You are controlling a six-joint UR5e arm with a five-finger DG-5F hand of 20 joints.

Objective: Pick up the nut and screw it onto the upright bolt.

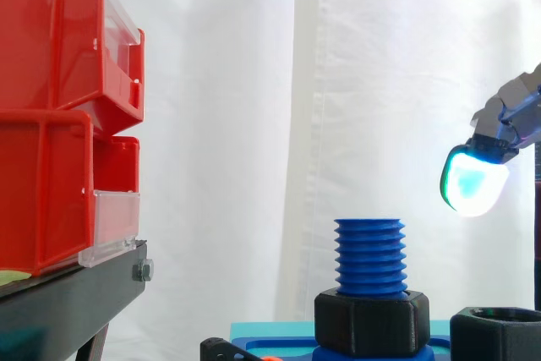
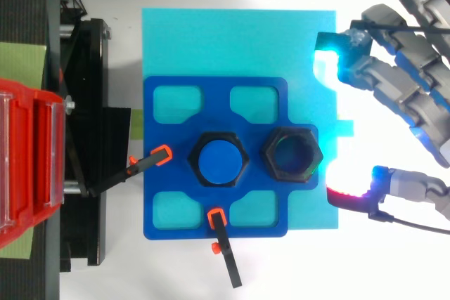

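Observation:
A blue threaded bolt (image 1: 369, 255) (image 2: 219, 159) stands upright on the dark blue fixture plate (image 2: 158, 145), with a black nut (image 1: 372, 319) seated round its base. A second black hex nut (image 2: 292, 154) (image 1: 499, 336) lies loose on the plate just right of the bolt. My hand (image 2: 411, 96) hovers to the right of the plate, open, its fingers spread and holding nothing. One glowing fingertip (image 1: 473, 179) hangs above and to the right of the bolt in the side view.
Red bins (image 1: 59, 116) are stacked on a black stand (image 1: 72, 293) at the left. A light blue mat (image 2: 239, 40) lies under the plate. Two black clamps with orange tips (image 2: 162, 156) (image 2: 218, 219) hold the plate's left and front edges. A white curtain hangs behind.

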